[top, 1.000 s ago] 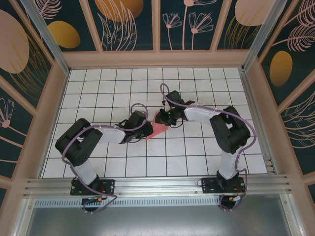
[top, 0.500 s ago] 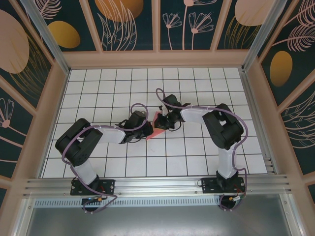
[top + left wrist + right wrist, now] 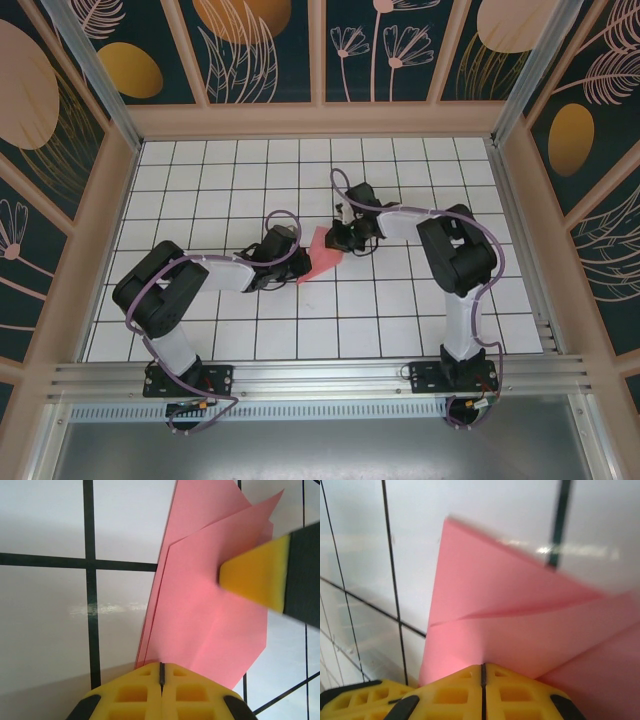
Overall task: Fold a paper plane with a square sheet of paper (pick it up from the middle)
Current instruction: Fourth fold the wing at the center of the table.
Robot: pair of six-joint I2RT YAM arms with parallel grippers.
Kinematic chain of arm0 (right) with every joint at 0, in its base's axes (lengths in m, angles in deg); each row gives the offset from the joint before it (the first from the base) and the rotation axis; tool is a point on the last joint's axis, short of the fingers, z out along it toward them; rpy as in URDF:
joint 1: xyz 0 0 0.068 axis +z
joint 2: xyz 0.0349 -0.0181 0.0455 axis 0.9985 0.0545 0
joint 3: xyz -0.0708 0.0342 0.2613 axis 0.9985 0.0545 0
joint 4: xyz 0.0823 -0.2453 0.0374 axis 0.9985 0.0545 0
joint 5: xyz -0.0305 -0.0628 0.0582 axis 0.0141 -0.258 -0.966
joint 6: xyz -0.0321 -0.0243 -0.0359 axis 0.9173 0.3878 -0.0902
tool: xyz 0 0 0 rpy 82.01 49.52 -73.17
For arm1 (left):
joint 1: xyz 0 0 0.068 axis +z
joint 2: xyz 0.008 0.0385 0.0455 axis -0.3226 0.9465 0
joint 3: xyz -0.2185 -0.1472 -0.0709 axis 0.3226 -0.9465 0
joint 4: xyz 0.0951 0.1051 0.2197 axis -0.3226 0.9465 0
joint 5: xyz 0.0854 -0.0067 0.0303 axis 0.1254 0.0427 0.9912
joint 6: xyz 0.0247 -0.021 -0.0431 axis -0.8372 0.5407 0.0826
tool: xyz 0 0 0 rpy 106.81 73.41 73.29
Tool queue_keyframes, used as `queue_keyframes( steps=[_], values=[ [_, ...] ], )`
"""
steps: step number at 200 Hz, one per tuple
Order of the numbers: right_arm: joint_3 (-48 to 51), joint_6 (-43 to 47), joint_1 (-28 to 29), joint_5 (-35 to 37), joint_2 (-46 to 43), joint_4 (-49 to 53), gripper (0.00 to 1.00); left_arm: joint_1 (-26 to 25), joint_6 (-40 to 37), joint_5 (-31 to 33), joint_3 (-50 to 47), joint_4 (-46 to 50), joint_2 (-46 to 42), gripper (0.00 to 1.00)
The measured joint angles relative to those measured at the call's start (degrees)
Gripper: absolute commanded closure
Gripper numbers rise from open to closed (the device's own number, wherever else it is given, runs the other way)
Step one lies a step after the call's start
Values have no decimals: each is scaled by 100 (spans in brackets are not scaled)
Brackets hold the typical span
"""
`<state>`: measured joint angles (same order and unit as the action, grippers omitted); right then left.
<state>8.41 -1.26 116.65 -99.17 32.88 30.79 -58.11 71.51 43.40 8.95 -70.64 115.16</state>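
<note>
**Ops:** Wide view first: white tiled table [image 3: 200, 330], left arm [image 3: 215, 272] and right arm [image 3: 455, 262] both reaching into the middle. The pink paper sheet [image 3: 319, 258], part-folded into layers, lies between them.

**Desk:** Grips?

**Ops:** On my left gripper [image 3: 161, 672] the pads are pressed together with the sheet's edge running in between. The right gripper [image 3: 483, 672] is sliding over the sheet from the other side, a crease just ahead of it.

**Desk:** Biggest risk?

**Ops:** Tearing, I'd say. That's one clamp on thin paper with the other gripper sliding over it, so if I pull too hard or twist a wrist, it rips or slips out. The loose layers could also fan open and spoil the crease.
</note>
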Motion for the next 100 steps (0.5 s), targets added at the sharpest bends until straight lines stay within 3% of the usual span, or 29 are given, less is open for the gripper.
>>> queue_keyframes(
  steps=[41, 100],
  values=[
    [35, 109, -122, 83, -28, -199, 90, 0, 0, 0, 0, 0, 0, 100],
    [365, 216, 544, -162, -140, -446, 90, 0, -2, 0, 0, 0, 0, 100]
  ],
)
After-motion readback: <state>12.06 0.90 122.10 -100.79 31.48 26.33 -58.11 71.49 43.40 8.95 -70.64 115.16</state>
